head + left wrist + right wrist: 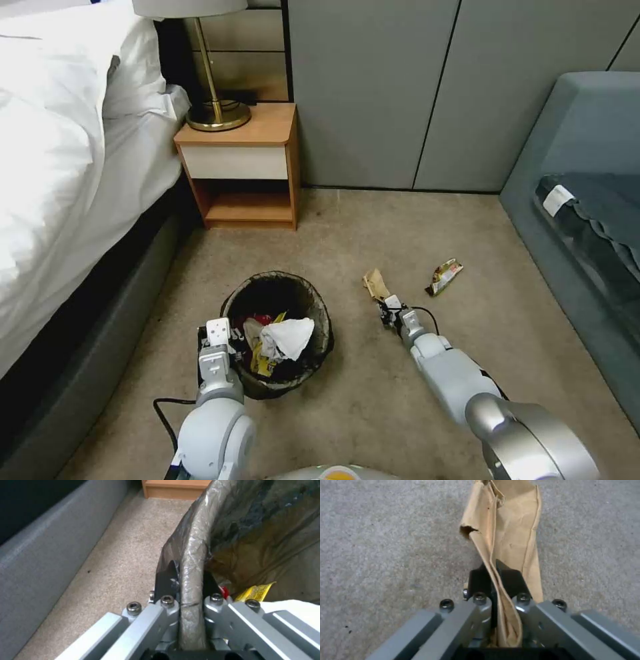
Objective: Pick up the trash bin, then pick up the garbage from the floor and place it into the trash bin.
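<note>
While the left gripper (188, 590) clamps the bin (279, 333) rim, with tissue (288, 337) inside | right gripper (496, 580) pinches the paper bag (506, 537) on carpet right of bin | wrapper (444, 277) lies farther right.

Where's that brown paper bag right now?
The paper bag lies on the carpet right of the trash bin, pinched in the right gripper; a snack wrapper lies further right.
</note>
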